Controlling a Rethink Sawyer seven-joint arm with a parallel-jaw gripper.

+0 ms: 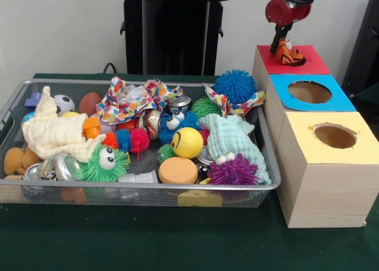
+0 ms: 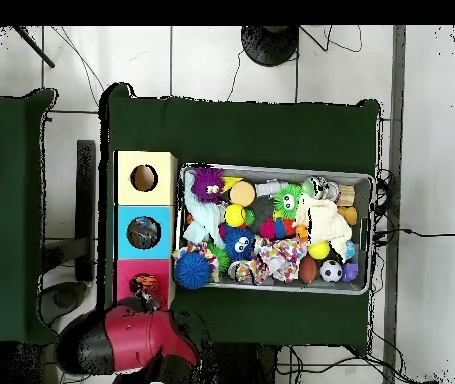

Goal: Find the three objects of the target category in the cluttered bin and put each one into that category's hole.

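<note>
My gripper (image 1: pixel 285 46) clamps an orange striped plush toy (image 1: pixel 290 55) over the red box's hole (image 1: pixel 294 61), at the table's far corner. It isn't tan; a wrong pick could drop in.

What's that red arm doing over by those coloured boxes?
The robot's gripper is above the red-topped box, where an orange, black-striped plush animal sits at the round hole, partly in it. I can't tell whether the gripper grips it. Beside the boxes, the wire mesh bin is full of toys, spiky balls and cloths.
</note>
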